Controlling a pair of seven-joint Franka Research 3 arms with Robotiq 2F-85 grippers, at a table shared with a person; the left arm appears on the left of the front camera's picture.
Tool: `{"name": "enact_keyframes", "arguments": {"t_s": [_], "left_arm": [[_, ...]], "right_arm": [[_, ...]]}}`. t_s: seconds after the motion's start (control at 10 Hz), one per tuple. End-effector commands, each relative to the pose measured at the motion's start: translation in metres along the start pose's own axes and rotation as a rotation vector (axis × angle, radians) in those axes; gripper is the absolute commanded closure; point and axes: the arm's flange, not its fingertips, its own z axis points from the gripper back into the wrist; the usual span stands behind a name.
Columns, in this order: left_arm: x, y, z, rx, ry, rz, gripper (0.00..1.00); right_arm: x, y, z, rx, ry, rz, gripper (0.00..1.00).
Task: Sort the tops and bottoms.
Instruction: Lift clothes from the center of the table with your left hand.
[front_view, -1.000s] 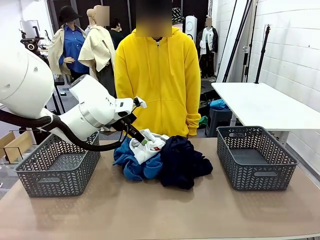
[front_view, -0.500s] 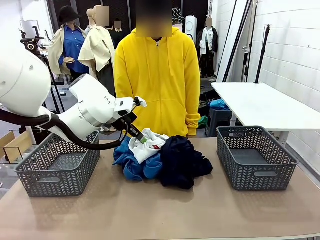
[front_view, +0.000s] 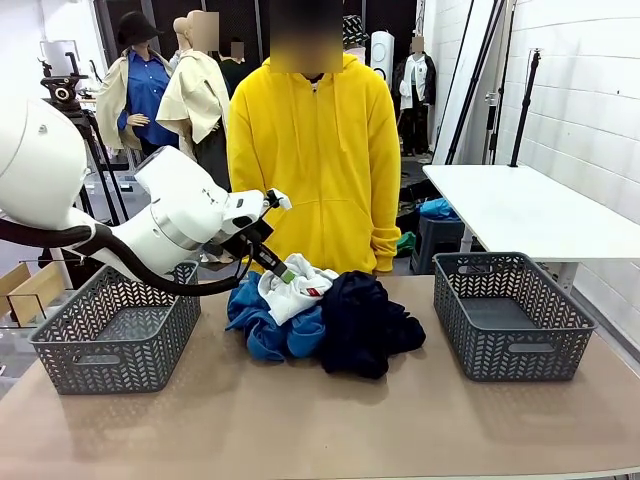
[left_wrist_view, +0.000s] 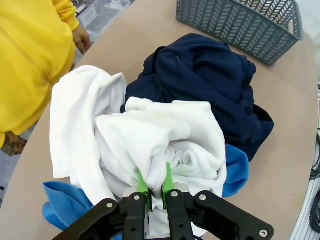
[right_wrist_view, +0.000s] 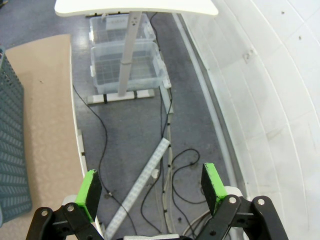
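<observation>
Right gripper (right_wrist_view: 151, 187) spread wide (green pads facing), above grey floor (right_wrist_view: 132, 125) with black cables (right_wrist_view: 103, 150); tan tabletop (right_wrist_view: 45, 100), grey basket (right_wrist_view: 10, 150) at left.

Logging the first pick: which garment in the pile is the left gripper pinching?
The white top, lying uppermost: the left gripper is shut on a fold of it. The blue top and navy bottoms lie free.

Brown table (front_view: 300, 420) carrying two grey lattice baskets set well apart: left basket (front_view: 110, 350) and right basket (front_view: 510, 345). A person in a yellow hoodie (front_view: 310, 160) stands at the far edge. Behind, to the right, is a white table (front_view: 520, 205). Beneath it, clear plastic bins (right_wrist_view: 125, 65) and black cables (right_wrist_view: 103, 150) lie on the floor.
</observation>
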Motion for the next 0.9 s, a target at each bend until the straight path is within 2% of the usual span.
{"name": "enact_keyframes", "arguments": {"t_s": [0.0,0.4,0.8], "left_arm": [[0.011,-0.002,0.014,-0.003,-0.019,-0.002,1.00],[0.053,-0.003,0.087,0.057,-0.104,-0.077,1.00],[0.129,-0.026,0.192,0.178,-0.248,-0.242,1.00]], "right_arm": [[-0.001,-0.002,0.001,0.001,0.005,0.003,0.00],[-0.001,-0.002,0.001,0.001,0.005,0.003,0.00],[-0.001,-0.002,0.001,0.001,0.005,0.003,0.00]]}}
